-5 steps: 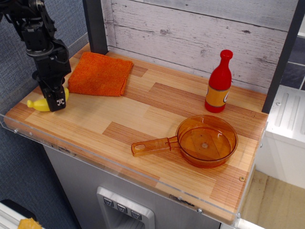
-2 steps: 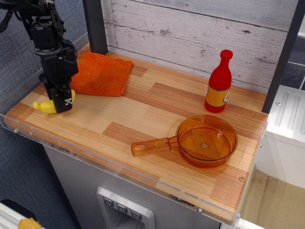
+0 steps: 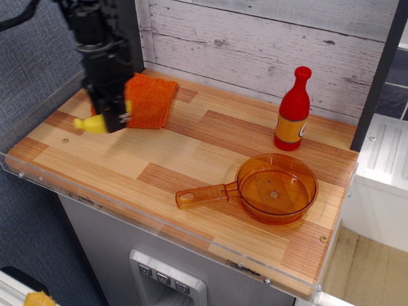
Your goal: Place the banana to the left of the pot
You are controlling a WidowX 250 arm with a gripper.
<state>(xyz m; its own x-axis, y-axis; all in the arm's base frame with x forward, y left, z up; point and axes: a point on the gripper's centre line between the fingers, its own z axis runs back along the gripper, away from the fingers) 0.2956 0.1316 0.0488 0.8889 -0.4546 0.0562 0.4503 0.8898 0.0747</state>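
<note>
Gripper (image 3: 113,116): black, blurred, hanging over the worktop's (image 3: 191,153) back-left part, in front of the orange cloth (image 3: 150,99). Jaws clenched on the banana.
Banana (image 3: 90,123): yellow, held crosswise; 1 end pokes out on the side of the worktop's left edge, rest hidden behind the jaws. Looks lifted off the surface, but blur makes that hard to confirm.
Pot (image 3: 277,187): amber see-thru pan, front-right part of the worktop, empty. Handle (image 3: 204,194) runs toward the left edge, hole at its tip.
Red bottle (image 3: 293,111): upright near the back edge, just behind the pot, apart from it.
Step (my read): carry phase; banana well apart from the pot, drop not yet done.
Target (my read): bare wood on the left-edge side of the pot, approx. mid-worktop, by the handle tip.
Risk 1: banana slips or swings in the grip; only a short stretch of a glossy curved toy seems pinched, and a fast move could twist it loose.
Risk 2: coming down onto the handle; it fills much of the space beside the bowl, so a low approach could clip it and shove the pot toward the front edge.
Risk 3: release from too high; curved banana may roll, maybe toward the front edge or against the pan.
Risk 4: setting down too near the bowl, so "left of" gets ambiguous w/ the handle.
</note>
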